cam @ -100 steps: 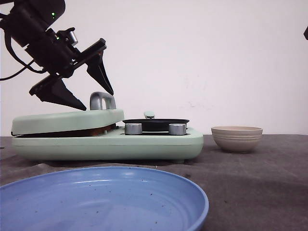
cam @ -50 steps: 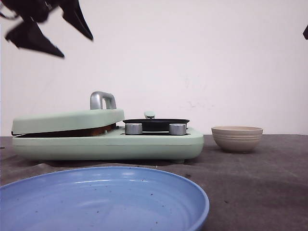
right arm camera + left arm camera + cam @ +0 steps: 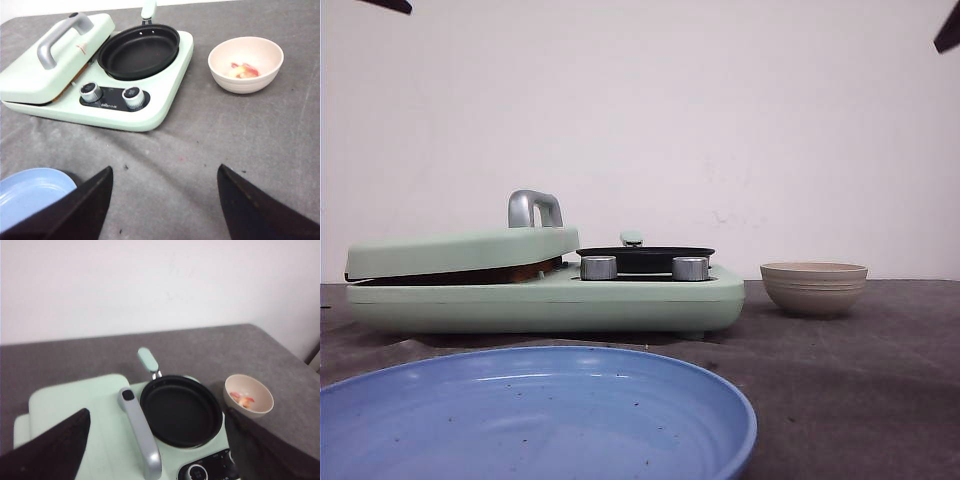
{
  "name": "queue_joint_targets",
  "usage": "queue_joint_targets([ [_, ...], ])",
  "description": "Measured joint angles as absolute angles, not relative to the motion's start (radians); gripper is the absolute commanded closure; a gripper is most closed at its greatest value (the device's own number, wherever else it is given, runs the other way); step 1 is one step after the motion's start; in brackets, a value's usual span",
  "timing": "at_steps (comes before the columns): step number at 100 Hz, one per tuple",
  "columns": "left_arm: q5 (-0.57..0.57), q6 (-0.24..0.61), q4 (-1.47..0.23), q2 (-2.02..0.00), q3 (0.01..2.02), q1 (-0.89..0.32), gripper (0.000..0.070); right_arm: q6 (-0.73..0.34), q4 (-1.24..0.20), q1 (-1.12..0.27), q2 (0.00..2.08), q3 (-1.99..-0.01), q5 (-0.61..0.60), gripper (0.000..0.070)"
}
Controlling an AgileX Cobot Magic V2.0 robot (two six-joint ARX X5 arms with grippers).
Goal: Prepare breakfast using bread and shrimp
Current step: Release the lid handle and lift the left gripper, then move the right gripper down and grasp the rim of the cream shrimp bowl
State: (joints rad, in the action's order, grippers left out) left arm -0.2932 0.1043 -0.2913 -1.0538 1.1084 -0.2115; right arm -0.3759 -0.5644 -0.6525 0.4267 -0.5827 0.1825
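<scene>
We read this as the point between steps: the bread (image 3: 510, 272) shows only as a brown edge under the closed lid (image 3: 55, 55) of the green breakfast maker (image 3: 650, 300), so it sits in the press side, and the shrimp step looks not yet done. The shrimp (image 3: 241, 70) lie in the beige bowl (image 3: 245, 64), a few orange-pink pieces, well apart from the maker on the grey cloth (image 3: 240, 145). The black pan (image 3: 138, 50) on the maker is empty. Left gripper (image 3: 155, 450) hangs high over the maker, fingers spread wide, holding nothing; right gripper (image 3: 165, 205) also high, fingers spread, empty, over bare cloth between the blue plate (image 3: 30, 192) and the bowl. In the front view both arms are almost out of frame at the top corners. Next move, we judge: right arm goes to the bowl, either pinching a shrimp or tipping the bowl into the pan. Shrimp are small and curled, so it needs a narrow, centred pinch. Room: open cloth between bowl and maker, clear approach from above. Watch the bowl rim, the pan's handle (image 3: 148, 9) sticking out the back, and the two knobs (image 3: 131, 95) at the maker's front edge. The plate sits nearest the robot, low.
</scene>
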Motion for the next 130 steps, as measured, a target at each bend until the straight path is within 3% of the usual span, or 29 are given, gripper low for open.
queue_joint_targets([
  [36, -0.293, 0.116, -0.202, -0.809, 0.813, -0.212, 0.0232, -0.364, -0.604, -0.575, 0.702, -0.816, 0.153, 0.0297],
  [91, -0.288, 0.167, -0.219, -0.448, 0.554, -0.212, 0.0233, -0.235, -0.715, -0.175, 1.213, -1.216, -0.133, 0.0297],
  [130, -0.228, 0.175, -0.319, -0.311, 0.514, -0.212, 0.0232, -0.205, -0.716, -0.074, 1.489, -1.387, -0.184, 0.0296],
])
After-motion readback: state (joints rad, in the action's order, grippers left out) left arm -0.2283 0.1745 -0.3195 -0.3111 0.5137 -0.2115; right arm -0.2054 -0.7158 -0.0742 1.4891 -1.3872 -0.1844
